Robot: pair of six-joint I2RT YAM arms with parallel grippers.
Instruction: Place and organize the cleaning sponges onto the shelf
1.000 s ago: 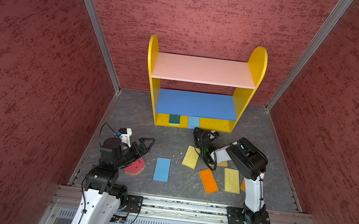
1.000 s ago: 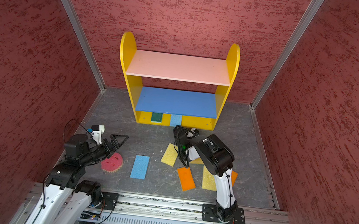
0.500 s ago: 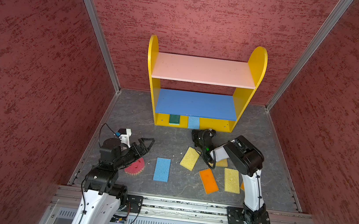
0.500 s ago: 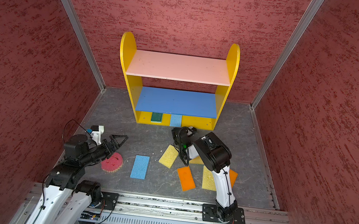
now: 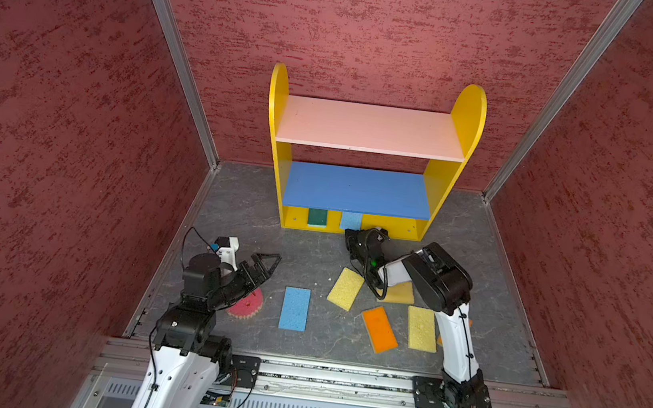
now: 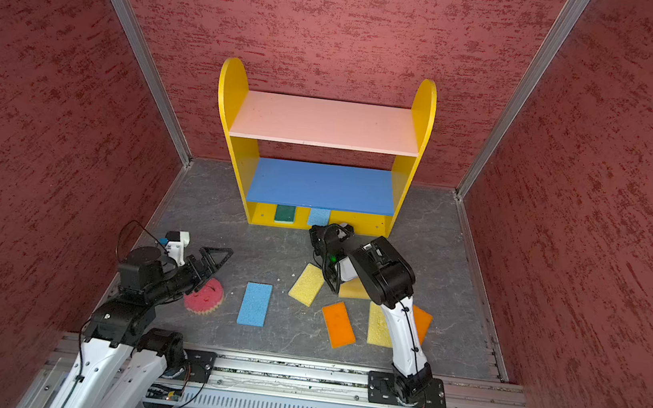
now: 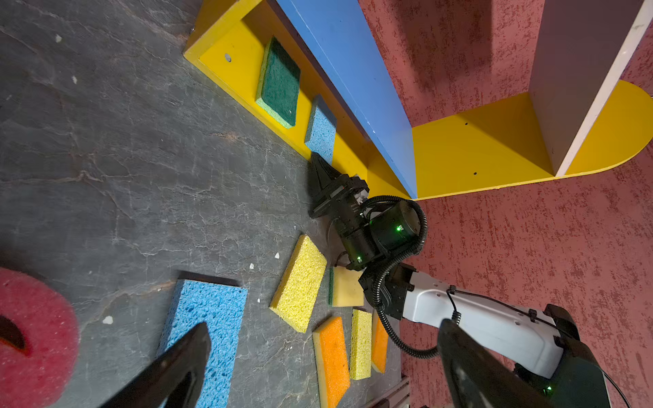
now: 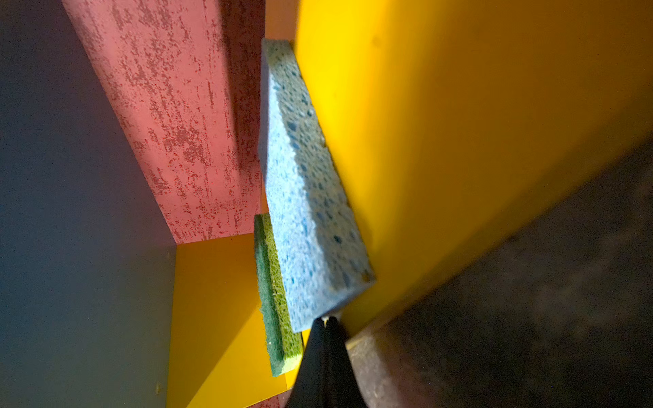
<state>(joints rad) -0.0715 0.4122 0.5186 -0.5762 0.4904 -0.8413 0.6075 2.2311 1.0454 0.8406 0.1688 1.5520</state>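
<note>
This is looking like a lab robot cell: red textured walls (image 5: pixel 51 140) are boxing in a grey floor (image 5: pixel 311 253), aluminium posts (image 5: pixel 175 54) are framing the corners, and two arms (image 5: pixel 457 335) are sitting bolted to a front rail (image 5: pixel 338 376).

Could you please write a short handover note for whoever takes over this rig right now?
Left gripper: jaws open, empty, near the round pink sponge.
Right gripper: jaws shut, empty, tips at the shelved blue sponge.
Done: green sponge and that blue one lie on the shelf base.
Left: seven on the floor: pink, floor blue sponge, left yellow sponge, right yellow sponge, left orange sponge, right orange sponge, green-backed sponge beneath the right arm.
</note>
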